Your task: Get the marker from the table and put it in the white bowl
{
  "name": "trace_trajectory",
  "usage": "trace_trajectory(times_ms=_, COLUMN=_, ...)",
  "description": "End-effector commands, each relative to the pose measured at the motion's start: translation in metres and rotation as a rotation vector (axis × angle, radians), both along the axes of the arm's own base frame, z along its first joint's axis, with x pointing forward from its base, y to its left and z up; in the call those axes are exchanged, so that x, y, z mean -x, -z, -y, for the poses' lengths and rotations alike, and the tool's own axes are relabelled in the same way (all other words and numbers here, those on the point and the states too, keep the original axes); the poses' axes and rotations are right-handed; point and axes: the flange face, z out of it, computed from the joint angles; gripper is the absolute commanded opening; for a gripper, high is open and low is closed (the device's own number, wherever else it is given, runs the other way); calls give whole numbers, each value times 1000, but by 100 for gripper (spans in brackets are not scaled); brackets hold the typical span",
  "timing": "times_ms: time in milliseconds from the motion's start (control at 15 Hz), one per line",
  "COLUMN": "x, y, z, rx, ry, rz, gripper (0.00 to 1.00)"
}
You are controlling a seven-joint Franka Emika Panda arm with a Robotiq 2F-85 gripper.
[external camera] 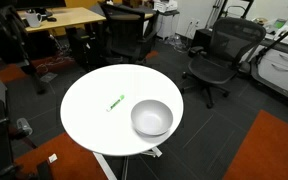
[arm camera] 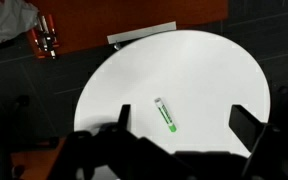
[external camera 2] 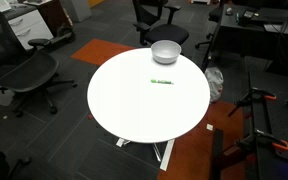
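The green and white marker (external camera: 115, 103) lies flat on the round white table (external camera: 94, 120), left of the white bowl (external camera: 151, 118). It also shows in the other exterior view (external camera 2: 162, 81), just in front of the bowl (external camera 2: 165, 52) on the table (external camera 2: 144, 105). In the wrist view the marker (arm camera: 166, 116) lies on the table (arm camera: 204, 70) below my gripper (arm camera: 182, 122), between its two dark fingers. The fingers are wide apart and hold nothing, high above the table. The bowl is out of the wrist view. The arm shows faintly in both exterior views.
Black office chairs (external camera: 216, 55) and a wooden desk (external camera: 59, 18) stand around the table. More chairs (external camera 2: 24, 75) and dark desks (external camera 2: 259, 35) show in an exterior view. A red-brown carpet patch (arm camera: 134, 20) lies beyond the table's far edge.
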Motion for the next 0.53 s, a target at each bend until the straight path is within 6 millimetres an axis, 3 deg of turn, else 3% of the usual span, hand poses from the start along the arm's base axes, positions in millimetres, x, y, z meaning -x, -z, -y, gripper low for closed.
trace_trajectory(times_ms=0, x=0, y=-1, z=0, rx=0, ry=0, rz=-1, gripper=100)
trace_trajectory(times_ms=333, x=0, y=-1, z=0, rx=0, ry=0, rz=-1, gripper=100)
trace_trajectory(times_ms=467, x=-10, y=4, z=-4, rx=49, ry=-25, rz=-35, gripper=100)
